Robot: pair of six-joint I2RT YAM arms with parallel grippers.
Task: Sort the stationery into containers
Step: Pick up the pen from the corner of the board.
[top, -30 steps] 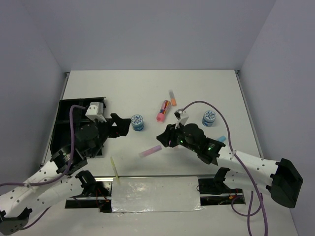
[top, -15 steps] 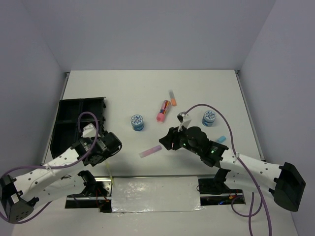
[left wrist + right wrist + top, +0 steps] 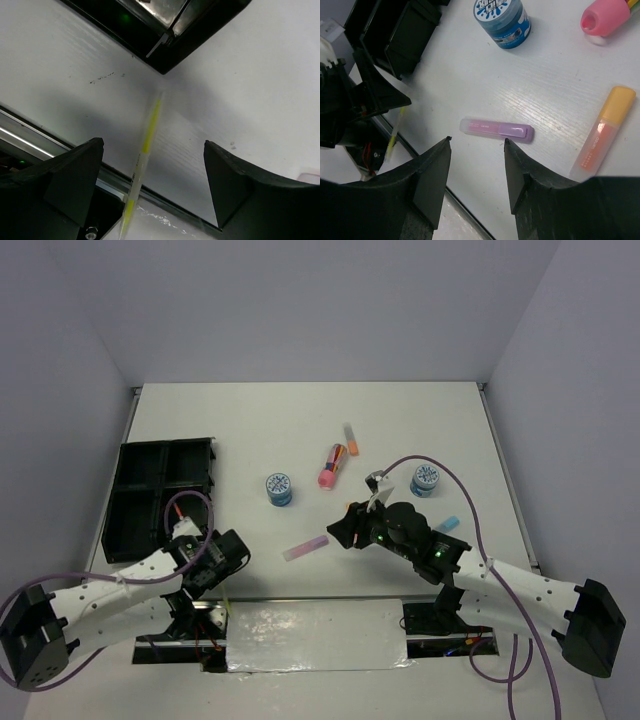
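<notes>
Your left gripper (image 3: 152, 145) stands wide open and empty, the yellow pen (image 3: 142, 157) lying untouched between its jaws. Your right gripper (image 3: 476, 141) is half open and empty, the lilac stick (image 3: 497, 131) just ahead.

Table (image 3: 260, 430) bears tray (image 3: 160, 487), 2 tubs (image 3: 279, 489), highlighter (image 3: 331, 466), sticks (image 3: 305, 548).

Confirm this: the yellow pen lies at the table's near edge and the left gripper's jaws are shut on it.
Wrong on the jaws. The left gripper stands wide open, a jaw on each side of the yellow pen and clear of it. The pen does lie at the near edge of the table. The left wrist view shows this.
</notes>
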